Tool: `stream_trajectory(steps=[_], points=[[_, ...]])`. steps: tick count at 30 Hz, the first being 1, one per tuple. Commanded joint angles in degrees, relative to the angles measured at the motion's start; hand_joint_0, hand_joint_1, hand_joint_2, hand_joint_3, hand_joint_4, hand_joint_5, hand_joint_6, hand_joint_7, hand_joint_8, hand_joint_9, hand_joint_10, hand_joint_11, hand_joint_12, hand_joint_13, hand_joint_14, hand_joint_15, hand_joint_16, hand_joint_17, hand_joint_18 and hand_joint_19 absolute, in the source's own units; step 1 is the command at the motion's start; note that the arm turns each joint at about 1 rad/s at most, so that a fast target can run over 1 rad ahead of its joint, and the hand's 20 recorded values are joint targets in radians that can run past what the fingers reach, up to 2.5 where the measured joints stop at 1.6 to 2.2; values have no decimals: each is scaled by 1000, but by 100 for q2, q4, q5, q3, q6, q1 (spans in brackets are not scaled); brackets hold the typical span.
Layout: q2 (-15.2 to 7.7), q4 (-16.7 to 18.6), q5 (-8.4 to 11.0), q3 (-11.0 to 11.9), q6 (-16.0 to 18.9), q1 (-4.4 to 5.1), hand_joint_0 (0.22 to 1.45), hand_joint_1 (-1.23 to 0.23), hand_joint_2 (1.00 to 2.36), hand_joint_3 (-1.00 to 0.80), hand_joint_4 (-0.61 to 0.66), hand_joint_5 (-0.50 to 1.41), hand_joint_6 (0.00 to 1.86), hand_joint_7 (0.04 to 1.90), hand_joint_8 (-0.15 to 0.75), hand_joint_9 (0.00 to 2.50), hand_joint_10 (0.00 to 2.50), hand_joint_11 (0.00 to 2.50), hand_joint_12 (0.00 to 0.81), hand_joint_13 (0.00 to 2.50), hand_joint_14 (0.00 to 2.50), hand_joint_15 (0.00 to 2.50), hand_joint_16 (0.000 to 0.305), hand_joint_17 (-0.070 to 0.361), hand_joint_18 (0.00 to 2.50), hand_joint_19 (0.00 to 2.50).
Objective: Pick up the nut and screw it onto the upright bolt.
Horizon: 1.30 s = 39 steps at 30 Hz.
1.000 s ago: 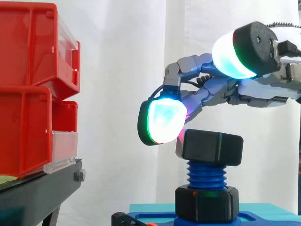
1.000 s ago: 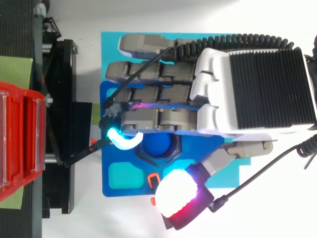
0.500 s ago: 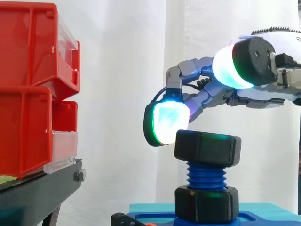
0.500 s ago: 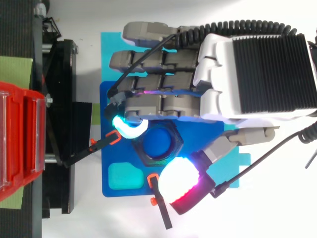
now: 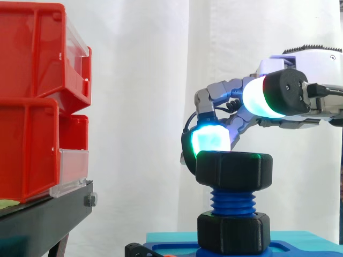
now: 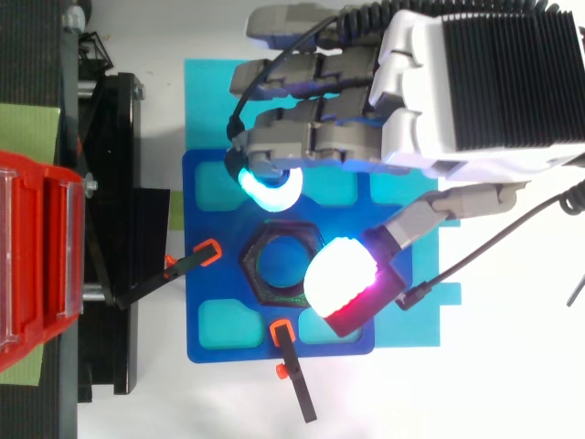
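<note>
A black hex nut [image 5: 233, 170] sits level on the top threads of the upright blue bolt [image 5: 233, 202]. In the top view the nut [image 6: 260, 283] rings the bolt's blue end [image 6: 281, 270]. My hand [image 6: 484, 82] hovers over the far side of the blue base plate [image 6: 206, 197], open and with nothing in it. Its fingers are loosely bent, and a cyan fingertip [image 5: 211, 140] hangs just behind the nut's top edge. The thumb pad [image 5: 262, 96] floats well above the nut. A second black nut [image 5: 233, 233] sits at the bolt's foot.
Stacked red bins [image 5: 37, 101] stand on a black stand [image 5: 43, 219] to the left. Two black clips with orange tips [image 6: 292, 380] [image 6: 183, 270] lie at the plate's edges. A teal mat [image 6: 210, 91] lies under the plate, before a white curtain.
My hand has let go of the nut, drawn back to the plate's far side and brought its thumb slightly closer to the fingers. The nut, tilted before, now sits level on the bolt.
</note>
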Motion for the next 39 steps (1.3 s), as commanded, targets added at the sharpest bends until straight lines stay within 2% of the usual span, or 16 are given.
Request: stream_trajectory(steps=[1, 6, 9, 10, 11, 13, 14, 16, 23, 25, 31, 39], points=[[7, -11, -84, -3, -49, -73, 541, -237, 1000, -500, 195, 17, 500, 1508, 294, 934, 0, 0, 232, 644, 0, 0, 23, 52, 357, 0], [7, -29, -189, -3, -93, -152, 543, -169, 1000, -500, 160, 29, 538, 1419, 284, 1023, 0, 0, 223, 675, 0, 0, 22, 49, 377, 0], [7, 7, -225, 6, -93, -178, 538, -128, 1000, -500, 176, 29, 500, 1475, 287, 1026, 0, 0, 224, 679, 0, 0, 22, 49, 382, 0], [7, 15, -242, 6, -84, -178, 538, -123, 1000, -500, 182, 20, 501, 1435, 287, 1026, 0, 0, 225, 679, 0, 0, 22, 49, 383, 0], [7, 15, -260, 23, -84, -178, 535, -107, 1000, -500, 212, -15, 504, 1303, 288, 1012, 0, 0, 228, 670, 0, 0, 22, 49, 377, 0], [7, 33, -313, 120, -84, -161, 532, -94, 1000, -500, 233, -34, 505, 1185, 285, 981, 0, 0, 235, 652, 0, 0, 23, 51, 368, 0], [7, 42, -339, 137, -84, -143, 530, -88, 1000, -500, 260, -52, 505, 1062, 277, 956, 0, 0, 240, 640, 0, 0, 24, 54, 354, 0], [-2, 77, -348, 137, -84, -134, 527, -85, 1000, -500, 267, -69, 504, 954, 273, 928, 0, 0, 248, 624, 0, 0, 25, 56, 338, 0], [-239, 798, -356, 137, -5, -99, 518, -53, 1000, -500, 198, -143, 502, 663, 239, 760, 0, 0, 271, 512, 0, 0, 30, 68, 258, 0], [-318, 903, -313, 129, 91, -55, 517, -49, 1000, -500, 192, -149, 502, 645, 234, 734, 0, 0, 275, 499, 0, 0, 31, 69, 237, 0], [-318, 727, -163, 129, 170, 77, 518, -42, 1000, -500, 200, -144, 502, 690, 240, 694, 0, 0, 282, 474, 0, 0, 32, 72, 216, 0], [-318, 428, -102, 137, 170, 226, 520, -44, 1000, -500, 212, -125, 503, 784, 249, 671, 0, 0, 286, 459, 0, 0, 32, 72, 200, 0]])
